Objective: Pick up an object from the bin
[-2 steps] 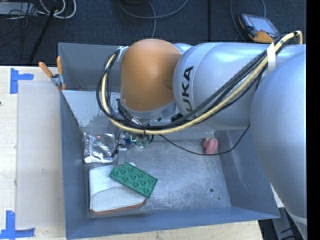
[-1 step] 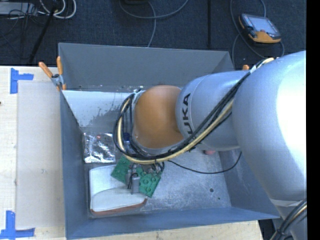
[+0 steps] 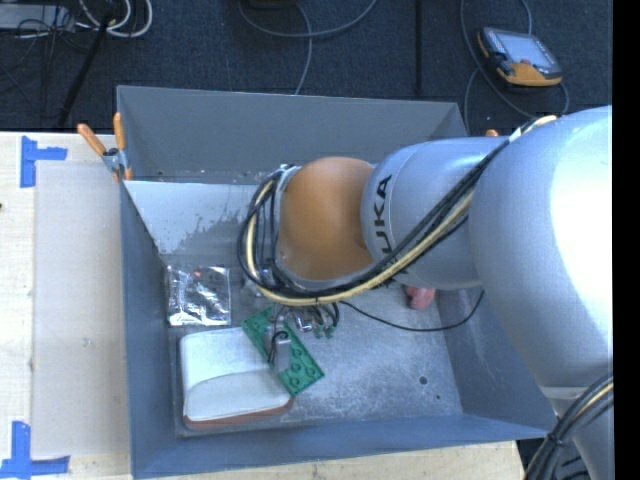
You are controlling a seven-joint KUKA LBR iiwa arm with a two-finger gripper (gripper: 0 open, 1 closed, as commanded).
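**Q:** What was in the view from above?

**A:** A grey metal bin (image 3: 300, 128) with sloping walls. A large silver arm (image 3: 520, 238) came in from the right and bent down into it. An orange cover (image 3: 320, 218) sat over its wrist, with yellow and black cables (image 3: 252, 258) looped around it.

**Q:** Where was the gripper, and was it apart or together?

**A:** The gripper (image 3: 290, 333) hung just under the orange cover, low over the bin floor. It pointed straight down, probably so it could meet a flat object from above. The wrist hid most of it, so I could not tell whether it was apart or together, or whether it held anything.

**Q:** Which object was it over?

**A:** A flat green studded plate (image 3: 302, 368), lying slantwise left of the floor's centre. One end was under the gripper. The other touched the corner of a white pad (image 3: 225, 383) with a brown edge.

**Q:** What else lay in the bin?

**A:** A crinkled clear packet (image 3: 198, 296) lay just behind the pad. A small pink thing (image 3: 421, 296) was well off to the right, half hidden by the arm. Everything lay on the flat floor, likely because the slanted walls let nothing rest higher.
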